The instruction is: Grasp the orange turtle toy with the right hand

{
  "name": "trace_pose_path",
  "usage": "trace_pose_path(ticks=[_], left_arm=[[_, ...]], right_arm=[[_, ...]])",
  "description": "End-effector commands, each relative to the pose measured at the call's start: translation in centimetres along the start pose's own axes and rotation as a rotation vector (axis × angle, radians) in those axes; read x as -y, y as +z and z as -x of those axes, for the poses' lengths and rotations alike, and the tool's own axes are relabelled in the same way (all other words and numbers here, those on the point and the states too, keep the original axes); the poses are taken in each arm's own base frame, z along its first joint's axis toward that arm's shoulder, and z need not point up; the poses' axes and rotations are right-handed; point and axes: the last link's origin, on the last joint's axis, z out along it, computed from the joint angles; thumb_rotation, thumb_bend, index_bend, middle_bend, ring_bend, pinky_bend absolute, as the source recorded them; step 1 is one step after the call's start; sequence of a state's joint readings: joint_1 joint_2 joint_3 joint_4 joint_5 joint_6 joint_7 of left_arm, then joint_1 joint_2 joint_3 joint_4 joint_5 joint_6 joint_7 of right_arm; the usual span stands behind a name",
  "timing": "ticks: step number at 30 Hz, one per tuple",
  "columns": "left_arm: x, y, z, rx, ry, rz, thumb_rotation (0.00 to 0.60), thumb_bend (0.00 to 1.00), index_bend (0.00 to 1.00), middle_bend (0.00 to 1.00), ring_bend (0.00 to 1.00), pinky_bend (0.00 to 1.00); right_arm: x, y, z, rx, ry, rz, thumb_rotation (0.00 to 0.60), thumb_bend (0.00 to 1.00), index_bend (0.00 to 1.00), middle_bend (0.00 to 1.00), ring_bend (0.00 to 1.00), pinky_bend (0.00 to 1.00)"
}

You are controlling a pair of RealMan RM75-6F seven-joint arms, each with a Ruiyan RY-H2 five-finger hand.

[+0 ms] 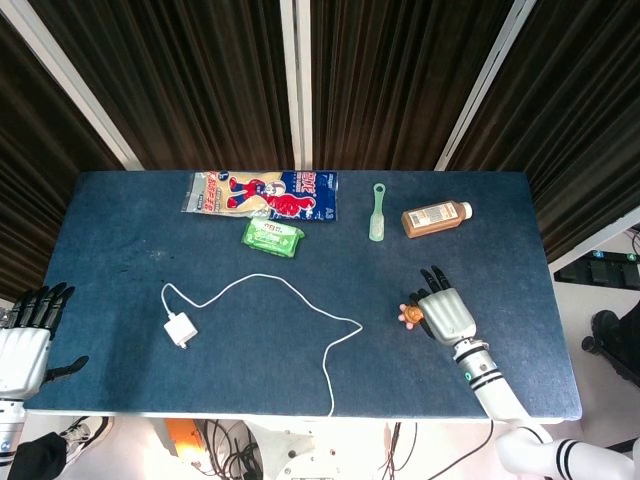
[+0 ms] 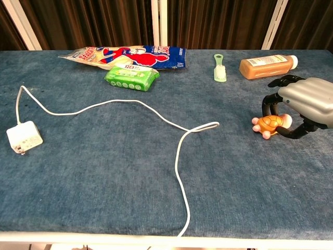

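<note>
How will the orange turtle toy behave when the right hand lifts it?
The orange turtle toy looks small and probably light. Its glossy domed shell may be slippery under the right hand curled around it. Its flat, low shape suggests it will slide rather than roll.

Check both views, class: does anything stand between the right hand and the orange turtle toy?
Nothing visible does. The right hand is directly over the orange turtle toy, fingers curling around it. The white cable and the bottle lie well clear.
</note>
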State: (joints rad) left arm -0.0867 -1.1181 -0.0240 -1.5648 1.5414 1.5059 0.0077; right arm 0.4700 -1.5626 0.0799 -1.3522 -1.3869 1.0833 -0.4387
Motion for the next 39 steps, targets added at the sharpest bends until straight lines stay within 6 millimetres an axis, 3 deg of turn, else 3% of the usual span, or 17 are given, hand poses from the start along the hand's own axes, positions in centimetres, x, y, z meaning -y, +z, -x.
trace_pose_path(ticks=[1,7,12,17,20,25,27,35,39], left_arm=[[0.0,0.0,0.0,-0.001,0.000,0.000,0.600,0.00,0.06,0.03,0.00,0.00],[0.1,0.0,0.0,-0.001,-0.003,-0.002,0.600,0.00,0.06,0.03,0.00,0.00],[0.1,-0.1,0.1,-0.001,-0.003,-0.001,0.600,0.00,0.06,0.03,0.00,0.00],[0.1,-0.1,0.0,-0.004,-0.003,0.001,0.600,0.00,0.06,0.03,0.00,0.00],[0.1,-0.1,0.0,-0.003,-0.002,0.002,0.600,0.00,0.06,0.03,0.00,0.00],[0.0,-0.1,0.0,-0.002,-0.002,0.003,0.600,0.00,0.06,0.02,0.00,0.00],[0.0,0.0,0.0,-0.001,-0.001,0.004,0.600,0.00,0.06,0.02,0.00,0.00],[-0.1,0.1,0.0,-0.001,0.000,0.004,0.600,0.00,0.06,0.02,0.00,0.00],[-0.1,0.1,0.0,-0.002,-0.001,0.005,0.600,0.00,0.06,0.02,0.00,0.00]], right_arm=[[0.3,0.1,0.5,-0.020,-0.007,-0.003,0.600,0.38,0.69,0.62,0.19,0.00],[0.5,0.2,1.1,-0.059,-0.005,0.010,0.600,0.56,0.98,0.86,0.38,0.00],[0.3,0.1,1.2,-0.084,-0.014,0.018,0.600,0.56,1.00,0.94,0.44,0.00],[0.1,0.0,1.2,-0.106,-0.006,0.025,0.600,0.53,0.99,0.95,0.44,0.00],[-0.2,-0.2,1.4,-0.076,-0.011,0.012,0.600,0.37,0.85,0.81,0.36,0.00],[-0.9,-0.5,1.4,0.009,-0.017,0.011,0.600,0.05,0.19,0.21,0.02,0.00],[-0.9,-0.5,0.9,0.007,-0.009,0.011,0.600,0.03,0.05,0.09,0.00,0.00],[-0.7,-0.9,0.3,-0.032,0.024,-0.011,0.600,0.05,0.00,0.09,0.00,0.00],[-0.5,-0.9,0.3,-0.048,0.039,-0.024,0.600,0.12,0.10,0.20,0.00,0.00]])
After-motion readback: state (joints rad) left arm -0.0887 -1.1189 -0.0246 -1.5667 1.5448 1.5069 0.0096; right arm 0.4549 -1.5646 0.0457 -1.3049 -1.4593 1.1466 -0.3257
